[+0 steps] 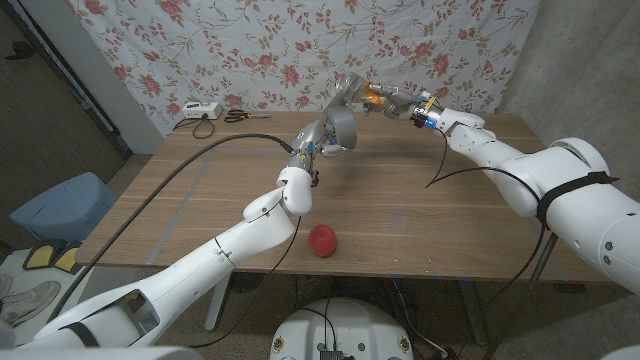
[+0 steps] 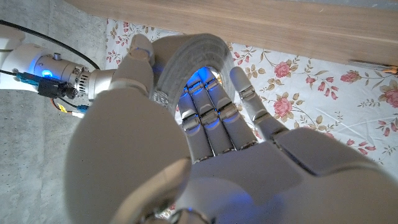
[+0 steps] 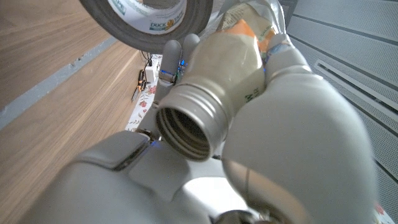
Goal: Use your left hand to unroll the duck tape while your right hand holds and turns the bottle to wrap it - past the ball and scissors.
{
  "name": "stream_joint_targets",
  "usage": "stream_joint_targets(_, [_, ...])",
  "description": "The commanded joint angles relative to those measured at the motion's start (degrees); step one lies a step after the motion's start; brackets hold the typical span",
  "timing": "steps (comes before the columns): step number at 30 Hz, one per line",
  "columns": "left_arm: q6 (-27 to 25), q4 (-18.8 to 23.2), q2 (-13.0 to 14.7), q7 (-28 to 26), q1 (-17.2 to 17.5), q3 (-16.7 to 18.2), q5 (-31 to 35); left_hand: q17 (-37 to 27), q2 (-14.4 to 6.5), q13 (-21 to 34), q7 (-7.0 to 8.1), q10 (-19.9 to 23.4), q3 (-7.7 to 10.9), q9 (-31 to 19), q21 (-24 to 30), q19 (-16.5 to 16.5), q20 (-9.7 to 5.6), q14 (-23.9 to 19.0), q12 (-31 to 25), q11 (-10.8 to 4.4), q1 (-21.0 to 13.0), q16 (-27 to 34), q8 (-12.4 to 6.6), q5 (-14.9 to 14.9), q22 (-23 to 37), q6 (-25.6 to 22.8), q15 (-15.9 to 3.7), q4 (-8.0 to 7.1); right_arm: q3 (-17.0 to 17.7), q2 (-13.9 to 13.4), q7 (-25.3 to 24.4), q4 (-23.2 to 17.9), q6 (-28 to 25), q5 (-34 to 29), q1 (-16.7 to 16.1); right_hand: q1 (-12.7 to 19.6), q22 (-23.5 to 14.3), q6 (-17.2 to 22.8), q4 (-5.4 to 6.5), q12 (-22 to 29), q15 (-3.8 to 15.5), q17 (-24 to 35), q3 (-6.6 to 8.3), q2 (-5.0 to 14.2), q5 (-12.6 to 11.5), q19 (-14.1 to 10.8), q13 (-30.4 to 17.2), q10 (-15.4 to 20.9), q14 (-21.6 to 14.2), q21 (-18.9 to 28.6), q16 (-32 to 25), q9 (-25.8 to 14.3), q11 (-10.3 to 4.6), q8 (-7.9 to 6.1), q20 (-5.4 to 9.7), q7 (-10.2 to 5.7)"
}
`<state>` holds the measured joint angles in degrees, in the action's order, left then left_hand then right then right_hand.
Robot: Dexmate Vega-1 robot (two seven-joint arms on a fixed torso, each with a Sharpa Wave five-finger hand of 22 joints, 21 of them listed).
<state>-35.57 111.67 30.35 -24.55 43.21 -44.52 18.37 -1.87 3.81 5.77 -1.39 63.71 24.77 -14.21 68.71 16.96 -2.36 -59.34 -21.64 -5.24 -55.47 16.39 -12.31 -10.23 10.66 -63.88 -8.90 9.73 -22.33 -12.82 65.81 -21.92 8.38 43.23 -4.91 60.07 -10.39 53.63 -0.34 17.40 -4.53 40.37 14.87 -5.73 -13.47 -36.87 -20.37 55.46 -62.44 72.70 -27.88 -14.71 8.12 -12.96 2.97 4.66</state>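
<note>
Over at the far left edge of the wooden surface sits a small white device with a dark cord, and just beside it a pair of scissors lies flat, well apart from both arms. Moving right, the left arm stretches across from the near corner, and the left hand is lifted above the surface, its fingers threaded through the grey roll of duck tape and gripping it; from the left wrist view the roll arches over those fingers. Near the front edge, below that arm, a red ball rests alone on the wood. A band of silver tape runs up from the roll to the bottle, which is held in the air just to the right of it, above the back half of the surface. The right hand is wrapped around that bottle; the right wrist view looks straight into its open threaded mouth, with an orange and silver covering on its body and the roll hanging close beyond it. A flowered cloth hangs behind everything.
</note>
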Motion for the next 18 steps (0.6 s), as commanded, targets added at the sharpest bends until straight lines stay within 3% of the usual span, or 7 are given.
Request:
stream_joint_targets(1, [-3.12,2.49,3.69,7.76,-2.65,-1.49,2.18,-12.06,-11.7,8.77,-0.39,7.13,-0.12,-0.39,0.21,-0.63,-2.26,-3.92,-0.26,-6.42,-10.68,0.36,-0.25,-0.36,0.0,-0.25,-4.79,-0.73,2.57,1.36,2.73,2.49,-6.9,-2.47,1.79,13.21,-0.08,5.14,2.2,0.37,16.38,1.93,2.88,15.26,1.06,3.14,-1.78,14.37,-13.19,-0.16,0.26,-1.95,-4.8,-0.49,5.86,-0.1])
stream_joint_targets(3, [-3.7,3.21,5.21,11.42,-4.22,-1.9,2.17,-12.08,-11.71,8.86,-0.38,7.15,-0.12,-0.42,0.22,-0.66,-2.28,-3.9,-0.29,-6.42,-10.72,0.33,-0.24,-0.37,0.0,-0.19,-4.79,-0.71,1.27,0.95,2.73,2.42,-6.28,-5.09,2.47,10.74,-0.14,3.13,3.52,0.1,16.53,3.93,2.69,14.98,0.97,6.95,-3.66,10.65,-9.13,-0.71,1.55,-3.68,-7.8,-0.15,7.21,-3.0])
stream_joint_targets(6, [-4.2,3.71,7.59,17.42,-7.35,-3.44,3.0,-12.08,-11.79,9.09,-0.17,6.9,-0.09,-0.49,0.17,-0.97,-2.14,-3.71,-0.25,-6.38,-10.73,0.15,-0.07,-0.41,-0.01,0.32,-4.76,-0.74,-1.28,0.06,4.22,2.23,-3.36,-8.92,3.55,9.66,0.13,2.54,4.37,-0.24,16.75,4.9,2.43,14.32,-0.04,9.13,-4.93,7.85,-5.96,-1.85,2.93,-4.69,-8.92,-0.1,8.01,-5.26])
stream_joint_targets(11, [-3.48,3.28,9.57,23.08,-11.57,-4.91,5.46,-11.99,-12.2,9.54,0.28,5.92,-0.07,-0.97,0.0,-1.65,-1.85,-3.11,0.01,-6.28,-10.2,-0.36,-0.11,-0.54,-0.03,0.97,-4.56,-1.28,-4.52,-1.21,7.04,1.89,1.55,-12.46,4.81,9.94,0.2,2.63,4.2,-0.49,17.0,5.11,2.44,13.76,-0.67,9.87,-5.36,6.75,-4.68,-2.36,3.61,-4.59,-9.44,0.07,8.01,-5.54])
stream_joint_targets(18, [-3.23,2.74,10.2,24.88,-14.39,-5.86,11.4,-11.94,-12.46,10.08,1.14,5.47,-0.01,-1.52,-0.3,-2.34,-1.75,-2.58,0.06,-6.39,-9.65,-0.87,-0.22,-0.78,-0.09,1.68,-4.71,-1.67,-7.42,-2.39,7.09,1.74,3.93,-14.32,5.78,10.01,0.15,2.82,4.3,-0.3,16.93,5.33,2.53,13.96,-1.09,10.03,-5.64,7.0,-4.61,-2.48,3.7,-4.45,-9.18,0.15,7.86,-5.26])
